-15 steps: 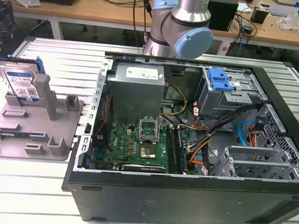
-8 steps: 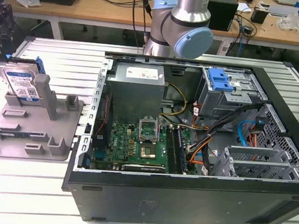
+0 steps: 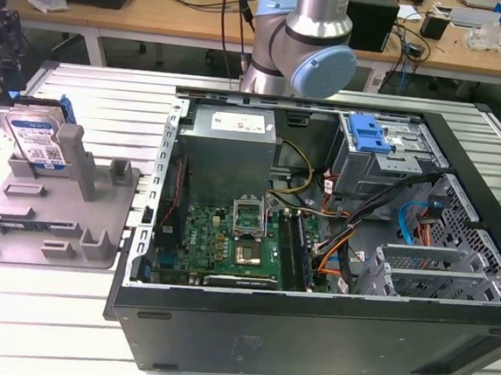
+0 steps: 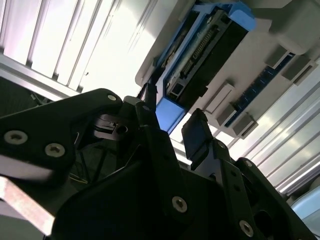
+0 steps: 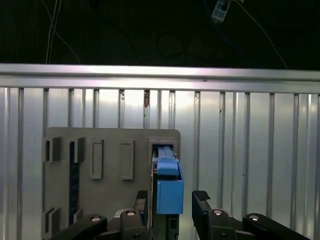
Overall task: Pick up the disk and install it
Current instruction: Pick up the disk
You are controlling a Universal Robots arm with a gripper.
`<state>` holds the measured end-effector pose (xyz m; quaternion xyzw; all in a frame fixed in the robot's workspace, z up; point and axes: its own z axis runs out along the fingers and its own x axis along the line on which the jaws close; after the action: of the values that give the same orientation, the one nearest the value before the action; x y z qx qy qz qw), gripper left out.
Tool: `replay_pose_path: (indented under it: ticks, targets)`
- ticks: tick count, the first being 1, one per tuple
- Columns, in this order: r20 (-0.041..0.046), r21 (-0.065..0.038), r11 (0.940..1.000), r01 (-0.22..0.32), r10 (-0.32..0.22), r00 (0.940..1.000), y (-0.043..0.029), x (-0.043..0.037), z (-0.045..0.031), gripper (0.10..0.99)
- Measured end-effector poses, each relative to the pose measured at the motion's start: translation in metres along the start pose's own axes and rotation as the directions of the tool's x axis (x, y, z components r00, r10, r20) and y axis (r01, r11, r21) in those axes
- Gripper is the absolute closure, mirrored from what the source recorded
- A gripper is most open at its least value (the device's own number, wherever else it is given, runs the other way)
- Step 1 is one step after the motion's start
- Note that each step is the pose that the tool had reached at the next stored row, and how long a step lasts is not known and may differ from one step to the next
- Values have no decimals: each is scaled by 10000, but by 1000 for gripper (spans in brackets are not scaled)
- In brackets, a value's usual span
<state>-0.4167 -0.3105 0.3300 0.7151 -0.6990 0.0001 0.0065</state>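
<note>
Tool (image 5: 172, 197) hangs open, jaws either side of the disk (image 5: 167, 172), not clamped; it's upright in the grey stand (image 5: 110, 200), so nothing's picked up or installed.

Ribbed silver table (image 3: 36, 327) carrying two loads here: a grey plastic stand (image 3: 99, 218) sits flat toward the exterior view's left, and just beside it the big open computer case (image 3: 307, 346) lies on its side.

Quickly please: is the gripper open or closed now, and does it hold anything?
Gripper: open, holding nothing; its fingers straddle the disk.
</note>
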Motion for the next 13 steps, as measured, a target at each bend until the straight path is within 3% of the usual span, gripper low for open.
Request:
replay_pose_path:
  ticks: [13]
  targets:
    - [-1,-2,10000,1,-1,10000,-1,-11,116,604]
